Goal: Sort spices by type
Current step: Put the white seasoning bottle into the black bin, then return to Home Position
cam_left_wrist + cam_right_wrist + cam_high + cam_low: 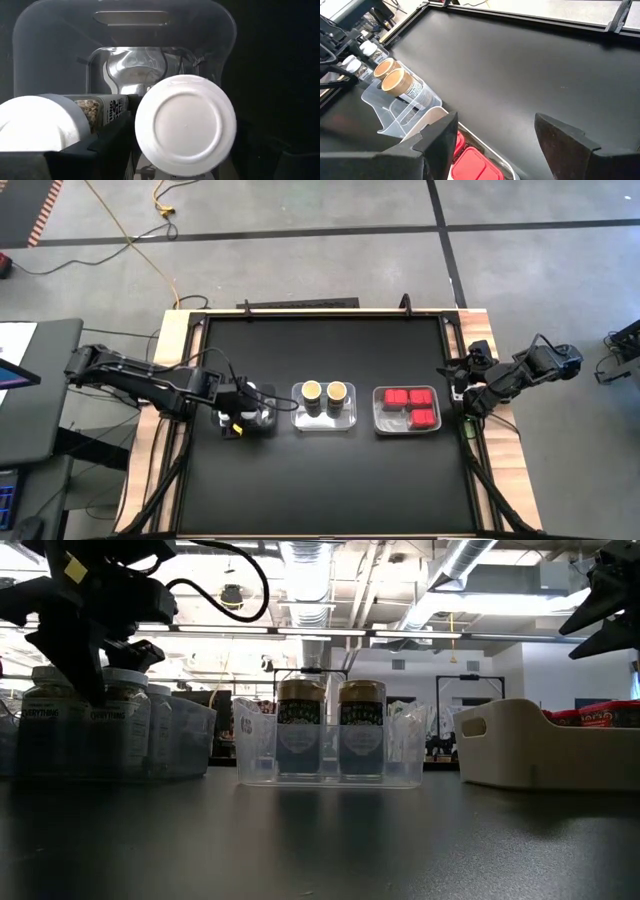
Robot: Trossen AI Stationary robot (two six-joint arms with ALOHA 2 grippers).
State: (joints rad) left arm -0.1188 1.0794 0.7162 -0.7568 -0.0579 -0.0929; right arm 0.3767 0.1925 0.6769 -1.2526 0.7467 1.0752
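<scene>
- Your left gripper (243, 417) hangs over the left tray (268, 427), at centre-left of the overhead frame, directly above the white-capped jars (185, 124). Its wrist camera looks straight down on two white caps, which suggests it is either setting a jar in or letting go; its fingers are partly spread, but you cannot tell whether they hold anything.
- The two tan-topped jars (324, 392) stand upright side by side in the middle tray (324, 423), one kind to one tray.
- The red packets (411, 404) lie flat and close together in the right tray (379, 412), right of centre.
- Your right gripper (462, 394) waits at the counter's (320, 480) right edge, its fingers spread wide with nothing between them, clear of the sorted trays.
- Judging by this, each kind has its own tray and the sorting looks nearly finished.
</scene>
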